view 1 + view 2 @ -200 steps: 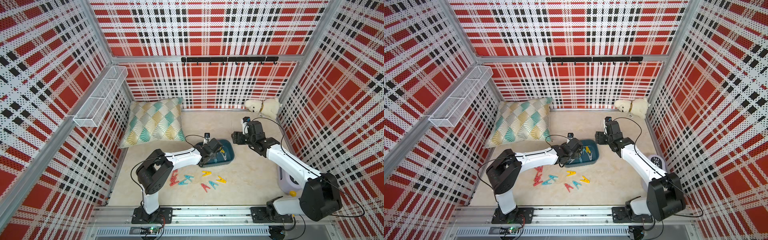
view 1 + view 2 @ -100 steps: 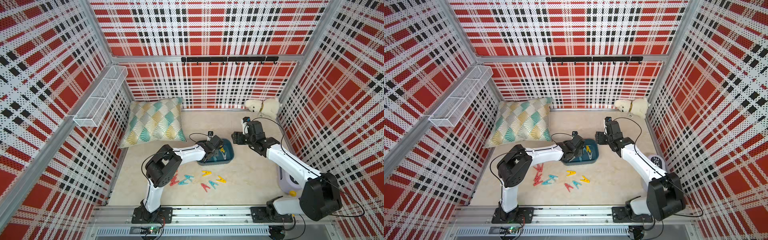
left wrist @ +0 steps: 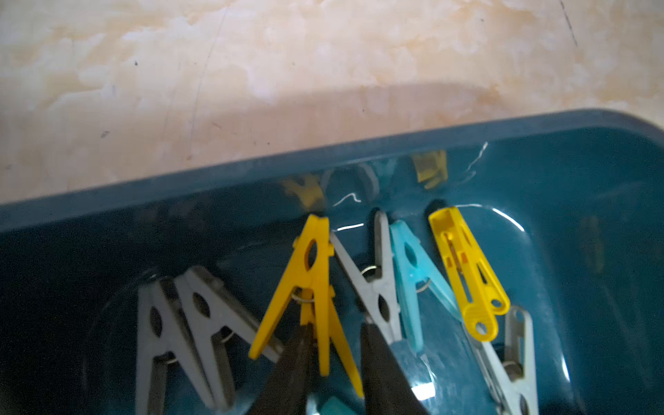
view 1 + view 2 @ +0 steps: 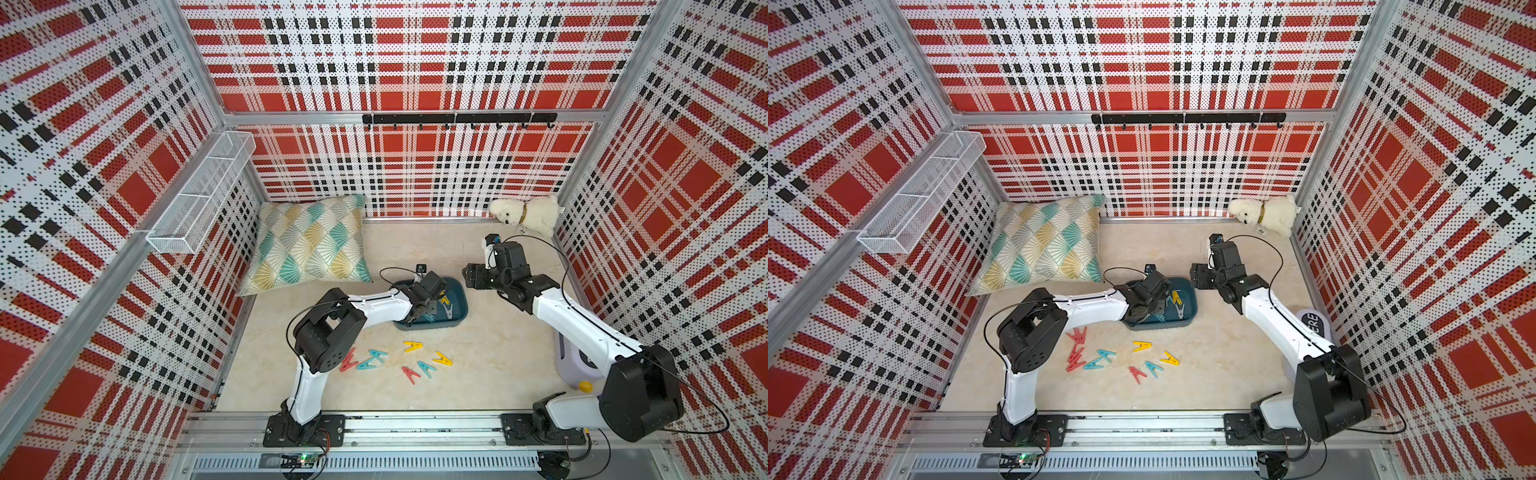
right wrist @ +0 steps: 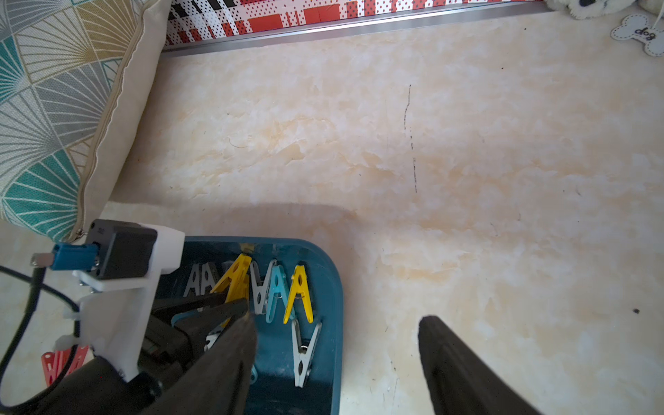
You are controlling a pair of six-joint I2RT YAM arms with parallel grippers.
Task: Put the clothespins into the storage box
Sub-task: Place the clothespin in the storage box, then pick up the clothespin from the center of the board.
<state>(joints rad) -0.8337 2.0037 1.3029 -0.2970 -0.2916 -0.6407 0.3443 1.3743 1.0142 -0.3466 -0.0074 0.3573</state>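
My left claw (image 3: pixel 336 325) hangs inside the storage box (image 3: pixel 323 154), fingers a little apart with a yellow clothespin (image 3: pixel 312 273) between them. I cannot tell whether I am pinching it or it is free, though its nose sits low by the box wall. Around it in the box lie grey, light blue and another yellow one; my wrist view shows at least seven in all.

My right claw (image 5: pixel 337 316) is spread wide and empty, hovering over the bare desk (image 5: pixel 467 179) just beside the box.

I judge the job somewhat under halfway. About ten loose clothespins (image 4: pixel 1142 345) wait on the desk between the box and my bases: a red cluster (image 4: pixel 1076 358) nearest my left arm, then teal, yellow and one more red. Each likely needs its own trip.
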